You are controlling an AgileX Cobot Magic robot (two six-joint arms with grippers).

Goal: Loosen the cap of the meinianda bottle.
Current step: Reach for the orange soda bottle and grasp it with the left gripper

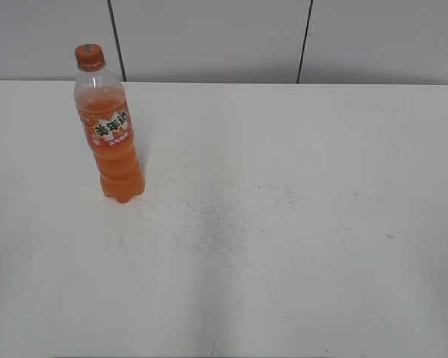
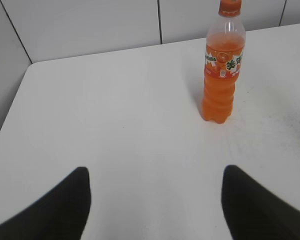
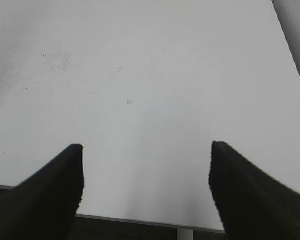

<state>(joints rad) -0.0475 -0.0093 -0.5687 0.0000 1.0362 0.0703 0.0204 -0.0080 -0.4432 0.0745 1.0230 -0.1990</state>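
Observation:
The meinianda bottle (image 1: 113, 142) stands upright at the back left of the white table (image 1: 284, 224), full of orange drink, with an orange label. Its orange cap (image 1: 89, 56) sits on the neck. The bottle also shows in the left wrist view (image 2: 221, 70), upper right, with the cap (image 2: 230, 7) at the top edge. My left gripper (image 2: 155, 172) is open and empty, well short of the bottle and to its left. My right gripper (image 3: 146, 147) is open and empty over the table's near edge. Neither gripper shows in the exterior view. The bottle is out of the right wrist view.
Grey wall panels (image 1: 209, 37) stand right behind the table's back edge. The table's left edge and corner show in the left wrist view (image 2: 20, 90). Faint dark scuffs (image 1: 216, 216) mark the table's middle.

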